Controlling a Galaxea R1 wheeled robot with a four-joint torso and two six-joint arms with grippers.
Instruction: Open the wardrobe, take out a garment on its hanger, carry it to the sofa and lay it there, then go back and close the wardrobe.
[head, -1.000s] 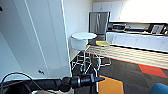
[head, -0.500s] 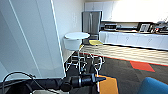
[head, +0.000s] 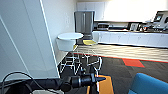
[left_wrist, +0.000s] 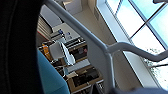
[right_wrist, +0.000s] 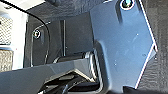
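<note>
My left arm reaches in from the lower left of the head view, and its gripper hangs over the dark carpet with the tips drawn together. Close in the left wrist view the thin white hanger crosses the picture, with the black garment as a dark mass beside it. The gripper seems shut on the hanger. A corner of the blue sofa lies to the lower right of the gripper. The wardrobe's tall white panel stands close on my left.
A round white table with white chairs stands ahead by the wall. An orange block sits low just behind the gripper. White kitchen counters and a steel fridge line the back. Dark carpet stretches between.
The whole picture has slid left, so the camera has turned right. The blue sofa now fills more of the lower right corner. The left arm keeps its pose.
</note>
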